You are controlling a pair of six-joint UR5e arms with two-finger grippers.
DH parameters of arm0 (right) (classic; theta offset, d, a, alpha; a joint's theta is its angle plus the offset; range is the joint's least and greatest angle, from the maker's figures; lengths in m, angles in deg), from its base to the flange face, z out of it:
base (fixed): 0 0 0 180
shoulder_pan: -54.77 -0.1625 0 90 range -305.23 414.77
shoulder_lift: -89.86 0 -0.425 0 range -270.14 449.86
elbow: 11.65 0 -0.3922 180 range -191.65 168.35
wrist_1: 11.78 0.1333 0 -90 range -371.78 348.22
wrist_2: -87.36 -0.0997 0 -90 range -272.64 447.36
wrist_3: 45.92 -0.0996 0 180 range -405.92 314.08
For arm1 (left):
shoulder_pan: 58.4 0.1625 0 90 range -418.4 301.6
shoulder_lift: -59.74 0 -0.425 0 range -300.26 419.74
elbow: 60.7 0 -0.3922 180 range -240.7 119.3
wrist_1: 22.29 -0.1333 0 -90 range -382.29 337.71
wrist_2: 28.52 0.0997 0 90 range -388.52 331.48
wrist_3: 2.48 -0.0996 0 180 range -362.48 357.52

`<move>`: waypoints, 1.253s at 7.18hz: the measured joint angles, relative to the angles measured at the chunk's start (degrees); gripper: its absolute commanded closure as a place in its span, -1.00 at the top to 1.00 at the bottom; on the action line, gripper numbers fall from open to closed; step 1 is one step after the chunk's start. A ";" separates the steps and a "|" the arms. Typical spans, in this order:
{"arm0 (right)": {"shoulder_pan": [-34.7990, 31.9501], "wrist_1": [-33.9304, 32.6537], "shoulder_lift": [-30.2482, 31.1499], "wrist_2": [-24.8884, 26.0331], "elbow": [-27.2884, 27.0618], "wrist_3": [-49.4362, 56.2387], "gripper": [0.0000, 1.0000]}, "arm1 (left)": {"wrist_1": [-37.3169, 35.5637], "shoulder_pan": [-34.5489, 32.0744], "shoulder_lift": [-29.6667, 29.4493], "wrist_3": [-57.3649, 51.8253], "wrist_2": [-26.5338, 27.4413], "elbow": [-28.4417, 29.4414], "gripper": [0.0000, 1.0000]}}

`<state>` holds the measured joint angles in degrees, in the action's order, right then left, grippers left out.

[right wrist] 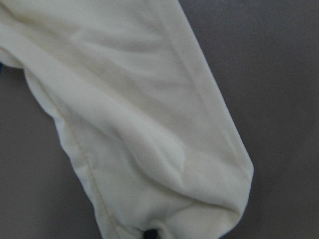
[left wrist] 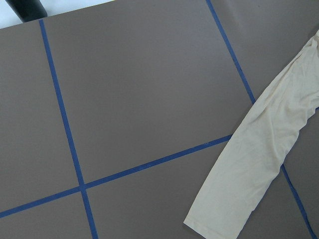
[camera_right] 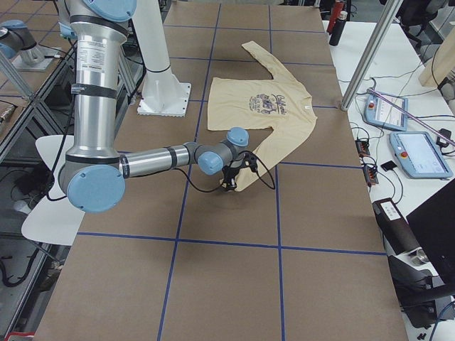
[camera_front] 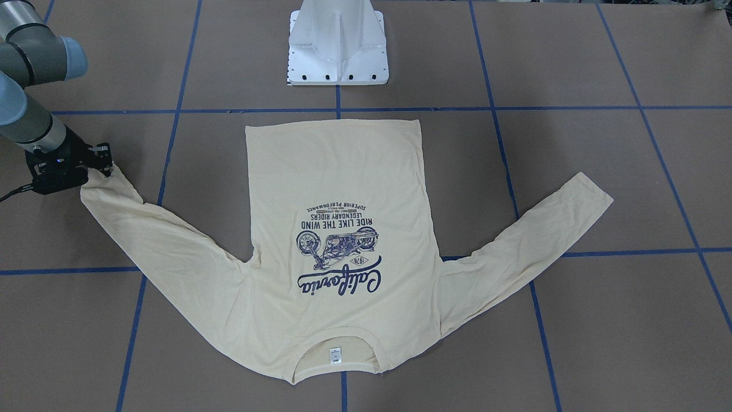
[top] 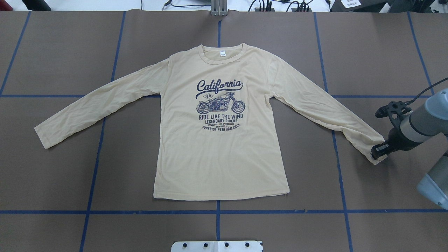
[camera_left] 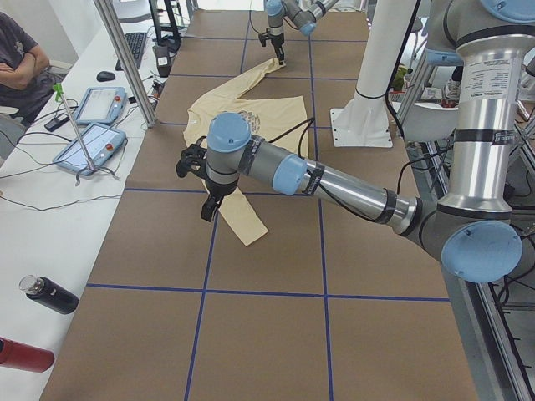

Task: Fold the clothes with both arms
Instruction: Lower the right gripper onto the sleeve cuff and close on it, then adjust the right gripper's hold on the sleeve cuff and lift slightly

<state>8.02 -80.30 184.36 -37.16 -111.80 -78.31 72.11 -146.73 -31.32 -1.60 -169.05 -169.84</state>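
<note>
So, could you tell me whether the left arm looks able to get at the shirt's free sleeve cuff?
Probably yes: the left end effector hangs close by that cuff, with nothing visibly between them.

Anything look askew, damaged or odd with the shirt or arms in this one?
Nothing stands out. The pale cream-yellow long-sleeved T-shirt lies flat, print up, sleeves spread. Only one cuff puckers where the right gripper is closing on it, as a grasp would.
</note>
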 measured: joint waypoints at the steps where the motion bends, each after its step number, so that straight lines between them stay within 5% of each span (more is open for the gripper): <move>1: -0.62 -0.05 -0.33 -0.56 -0.14 0.02 -0.71 | -0.02 0.00 0.03 0.00 0.00 0.01 1.00; 2: -1.84 -0.07 -0.71 -1.77 -0.38 0.02 -0.99 | -0.04 0.00 0.12 0.00 0.00 -0.02 1.00; 5: -4.93 0.07 -1.77 -4.98 -0.90 -0.32 -1.00 | -0.08 0.00 0.26 0.00 -0.02 -0.03 1.00; 6: -5.11 0.11 -1.81 -4.90 -0.97 -0.37 -0.86 | -0.09 0.00 0.26 0.00 -0.06 -0.02 1.00; 8: -5.18 0.11 -1.34 -4.27 -0.97 -0.39 0.40 | -0.09 -0.06 0.27 0.02 -0.07 -0.14 1.00; 9: -5.22 0.08 -0.83 -3.64 -1.01 -0.39 0.59 | -0.09 -0.07 0.27 0.06 -0.05 -0.30 1.00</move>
<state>2.80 -80.22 183.53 -40.80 -112.81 -78.70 72.02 -146.80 -31.05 -1.54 -169.11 -170.14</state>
